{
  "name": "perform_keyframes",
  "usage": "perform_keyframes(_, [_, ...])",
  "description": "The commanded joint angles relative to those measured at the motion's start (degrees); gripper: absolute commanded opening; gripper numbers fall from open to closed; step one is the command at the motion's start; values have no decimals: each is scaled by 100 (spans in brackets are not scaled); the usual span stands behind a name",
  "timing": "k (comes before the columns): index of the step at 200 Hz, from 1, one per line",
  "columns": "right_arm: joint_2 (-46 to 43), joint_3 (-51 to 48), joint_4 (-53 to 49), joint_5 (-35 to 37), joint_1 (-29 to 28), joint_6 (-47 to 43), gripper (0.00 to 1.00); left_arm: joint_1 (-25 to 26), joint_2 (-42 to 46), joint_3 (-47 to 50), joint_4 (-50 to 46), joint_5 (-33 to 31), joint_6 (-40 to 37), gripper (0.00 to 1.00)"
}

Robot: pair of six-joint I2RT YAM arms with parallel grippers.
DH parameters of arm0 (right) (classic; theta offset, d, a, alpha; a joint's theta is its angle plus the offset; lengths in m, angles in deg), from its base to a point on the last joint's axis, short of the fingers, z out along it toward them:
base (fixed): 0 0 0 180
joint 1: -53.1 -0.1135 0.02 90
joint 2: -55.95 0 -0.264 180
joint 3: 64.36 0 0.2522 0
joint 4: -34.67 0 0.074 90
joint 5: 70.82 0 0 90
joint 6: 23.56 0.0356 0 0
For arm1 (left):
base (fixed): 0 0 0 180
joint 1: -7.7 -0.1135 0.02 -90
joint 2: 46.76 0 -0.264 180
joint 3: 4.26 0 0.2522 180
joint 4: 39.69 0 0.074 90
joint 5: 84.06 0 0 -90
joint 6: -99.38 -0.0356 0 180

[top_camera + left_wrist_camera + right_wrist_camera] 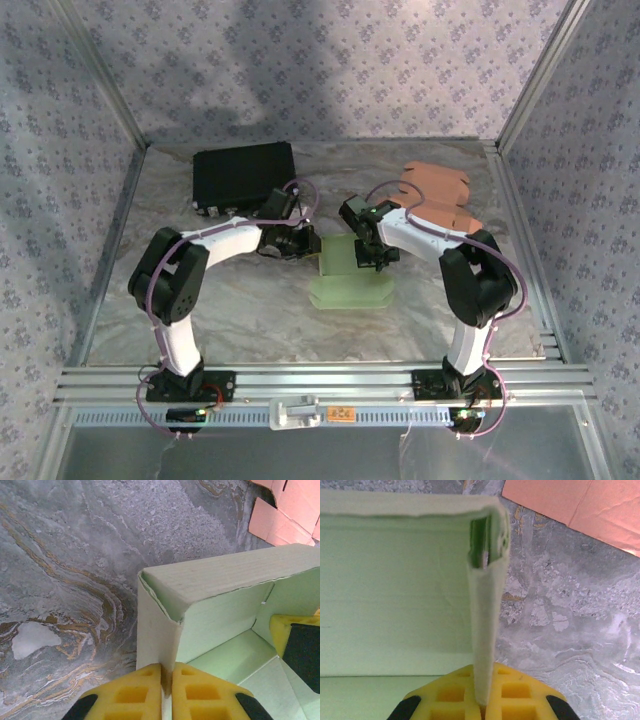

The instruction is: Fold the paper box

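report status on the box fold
Left tool shut on green box left wall. Right tool shut on right wall. Box part-folded, near flap flat. Orange sheets, black case behind, clear.

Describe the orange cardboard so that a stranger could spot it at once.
Start at the marbled table and look to its far right corner. There lies the orange cardboard. Unlike the pale green box at the centre, with walls raised, and the black case at far left, it is a flat, unfolded sheet with notched edges.
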Motion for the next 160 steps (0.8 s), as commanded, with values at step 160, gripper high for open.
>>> perform_keyframes(160, [186, 324, -158, 11, -108, 48, 0, 1181, -508, -1603, -2816, -3417, 518, 0])
